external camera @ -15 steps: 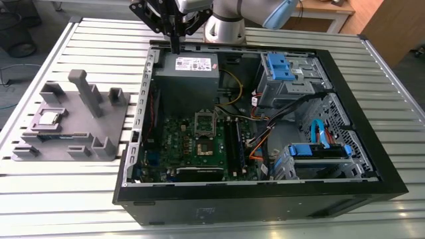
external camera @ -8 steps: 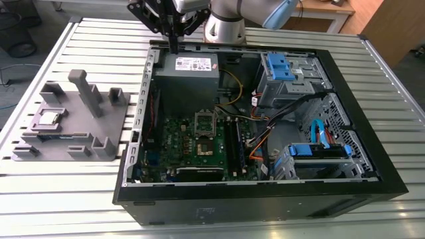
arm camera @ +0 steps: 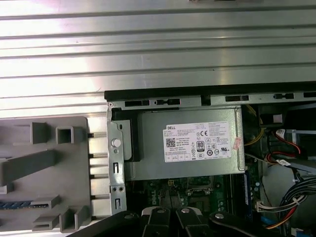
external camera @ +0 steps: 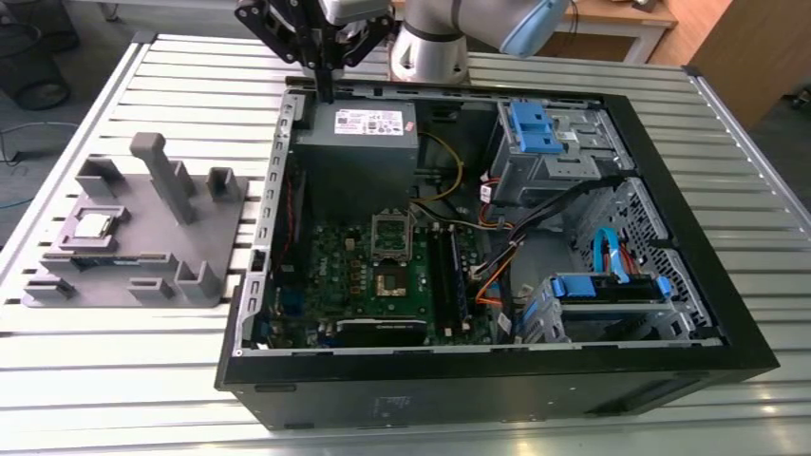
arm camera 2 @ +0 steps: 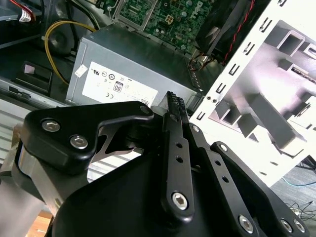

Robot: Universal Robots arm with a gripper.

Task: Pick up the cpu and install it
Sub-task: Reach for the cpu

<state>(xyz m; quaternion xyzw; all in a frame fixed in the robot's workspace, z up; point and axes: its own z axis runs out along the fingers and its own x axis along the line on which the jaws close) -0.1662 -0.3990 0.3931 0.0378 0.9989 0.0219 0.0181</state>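
Observation:
The cpu (external camera: 95, 225), a small silver square chip, lies in a recess of the grey plastic tray (external camera: 140, 237) at the exterior view's left, outside the computer case. The green motherboard (external camera: 380, 275) sits inside the open case, with its socket (external camera: 391, 279) near the middle and the metal socket frame (external camera: 390, 231) just behind it. My gripper (external camera: 326, 92) hangs over the case's far left corner, above the power supply (external camera: 361, 123), far from the cpu. In the second wrist view its fingers (arm camera 2: 173, 106) are pressed together with nothing between them.
The black case (external camera: 507, 380) has raised walls all around. Inside it are blue drive cages (external camera: 545, 133), loose cables (external camera: 507, 256) and RAM slots (external camera: 443, 266). The tray has tall grey posts (external camera: 159, 171). The ribbed metal table (arm camera: 148, 49) stretches beyond the case.

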